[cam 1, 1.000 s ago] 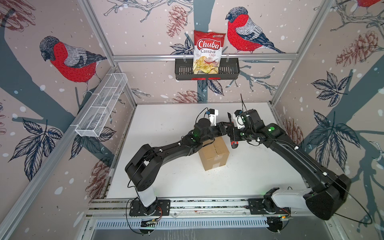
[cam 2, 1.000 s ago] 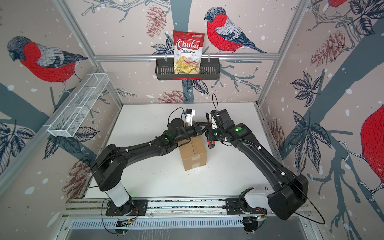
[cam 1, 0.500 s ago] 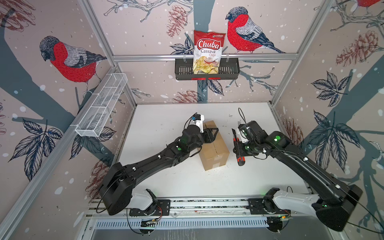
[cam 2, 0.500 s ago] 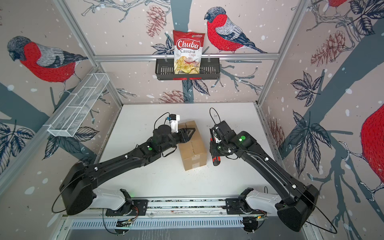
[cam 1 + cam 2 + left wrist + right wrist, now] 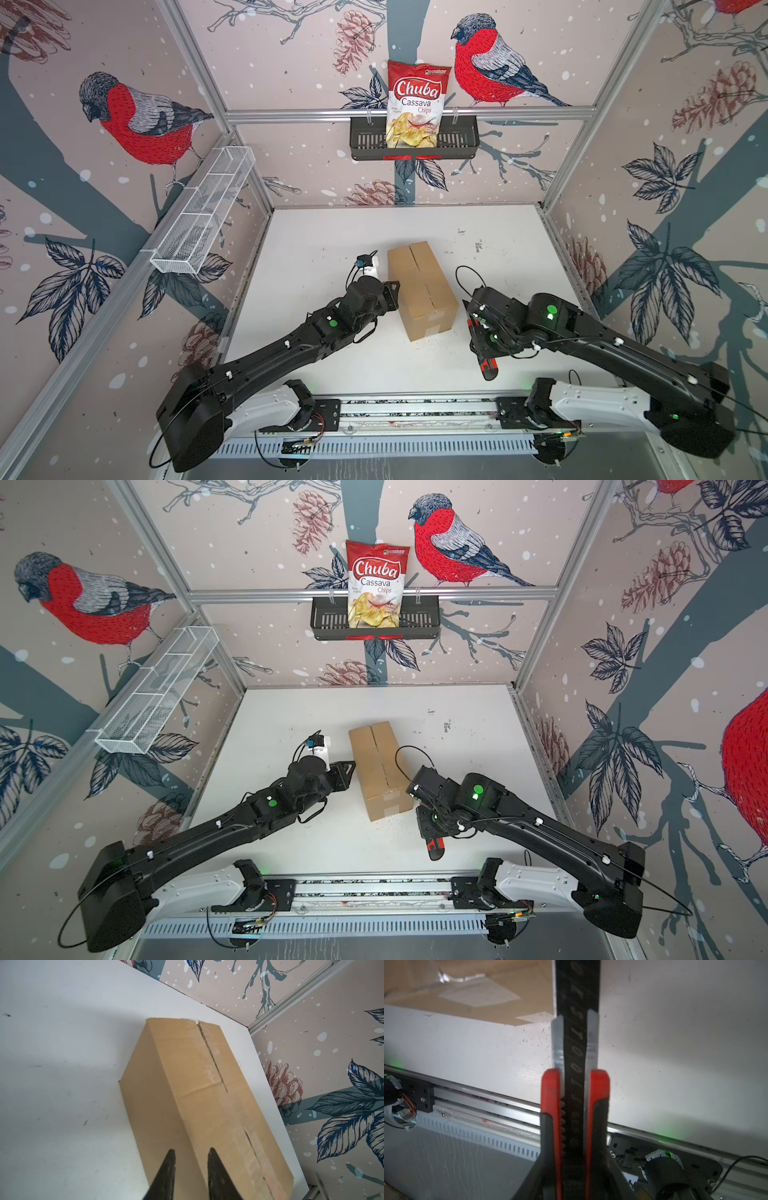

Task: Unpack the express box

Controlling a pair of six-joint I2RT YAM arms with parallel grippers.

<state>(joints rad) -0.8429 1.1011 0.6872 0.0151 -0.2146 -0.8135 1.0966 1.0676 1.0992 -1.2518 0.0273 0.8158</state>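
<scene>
Tabletop (image 5: 332, 232): express box (image 5: 422, 291) beside left fingers (image 5: 167, 1169)

The left end effector (image 5: 191, 1152) ends in two black pointed fingers (image 5: 166, 1169). Behind it, the left arm (image 5: 266, 365), like the right arm (image 5: 623, 353), is matte black with boxy, tapering links, each carrying a round green light (image 5: 332, 323) near the wrist. Farthest from the end effector, the base links (image 5: 266, 409) are white. Thin black cables (image 5: 456, 275) loop beside the wrists.
</scene>
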